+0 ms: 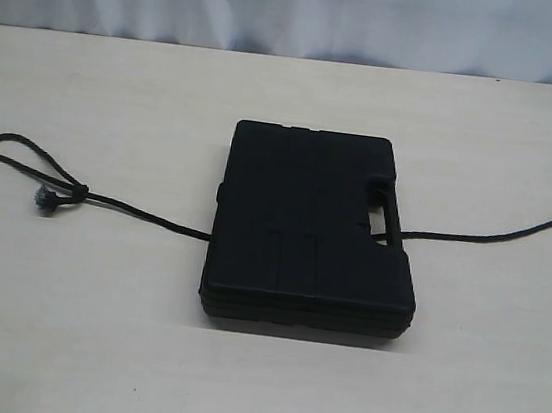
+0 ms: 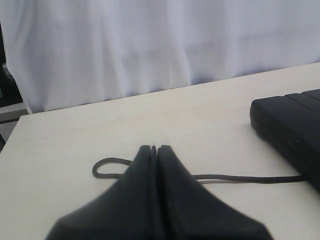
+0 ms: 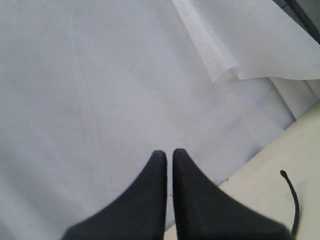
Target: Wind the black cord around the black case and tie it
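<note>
The black case (image 1: 311,231) lies flat in the middle of the table, handle slot on its right side. The black cord (image 1: 135,208) runs under it: to the left it ends in a knotted loop (image 1: 30,154) with a frayed grey tip (image 1: 47,202), to the right it trails to the table edge (image 1: 546,225). Neither gripper shows in the exterior view. My left gripper (image 2: 155,148) is shut and empty, high over the table, short of the cord's loop (image 2: 107,166), with the case (image 2: 292,130) off to one side. My right gripper (image 3: 169,152) is shut with a thin slit, empty, facing the white curtain; the cord's end (image 3: 292,197) lies beside it.
A white curtain (image 1: 300,8) hangs behind the table's far edge. The pale wooden tabletop (image 1: 254,385) stretches in front of and around the case.
</note>
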`<state>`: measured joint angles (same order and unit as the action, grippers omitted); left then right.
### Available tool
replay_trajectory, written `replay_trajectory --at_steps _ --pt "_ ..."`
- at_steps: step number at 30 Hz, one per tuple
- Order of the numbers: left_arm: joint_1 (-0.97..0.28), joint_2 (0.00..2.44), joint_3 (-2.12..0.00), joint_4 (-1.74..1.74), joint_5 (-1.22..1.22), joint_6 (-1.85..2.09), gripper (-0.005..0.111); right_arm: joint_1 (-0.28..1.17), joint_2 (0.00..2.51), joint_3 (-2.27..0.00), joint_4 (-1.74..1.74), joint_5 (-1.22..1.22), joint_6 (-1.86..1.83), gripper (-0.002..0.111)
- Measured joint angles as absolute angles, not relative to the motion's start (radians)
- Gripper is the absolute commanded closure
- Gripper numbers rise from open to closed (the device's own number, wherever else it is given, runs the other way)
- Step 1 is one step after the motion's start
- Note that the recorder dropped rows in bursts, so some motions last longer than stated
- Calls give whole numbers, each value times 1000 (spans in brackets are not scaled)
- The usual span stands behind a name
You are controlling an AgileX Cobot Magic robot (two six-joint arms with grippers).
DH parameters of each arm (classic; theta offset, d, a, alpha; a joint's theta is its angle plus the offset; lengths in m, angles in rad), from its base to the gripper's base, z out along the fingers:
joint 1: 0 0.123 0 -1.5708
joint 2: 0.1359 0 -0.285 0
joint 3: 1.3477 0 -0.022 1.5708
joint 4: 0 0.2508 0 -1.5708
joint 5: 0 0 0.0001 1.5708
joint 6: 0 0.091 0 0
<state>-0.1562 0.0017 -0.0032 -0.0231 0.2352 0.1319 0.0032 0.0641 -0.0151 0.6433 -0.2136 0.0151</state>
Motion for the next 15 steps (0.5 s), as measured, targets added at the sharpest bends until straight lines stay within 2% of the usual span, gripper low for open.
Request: replay_trajectory --at_steps 5,15 --pt "-156 2 -3 -23 235 132 107 3 258 -143 572 -156 15 104" --pt "-156 2 -3 -23 235 132 107 9 725 -426 540 174 -150 104"
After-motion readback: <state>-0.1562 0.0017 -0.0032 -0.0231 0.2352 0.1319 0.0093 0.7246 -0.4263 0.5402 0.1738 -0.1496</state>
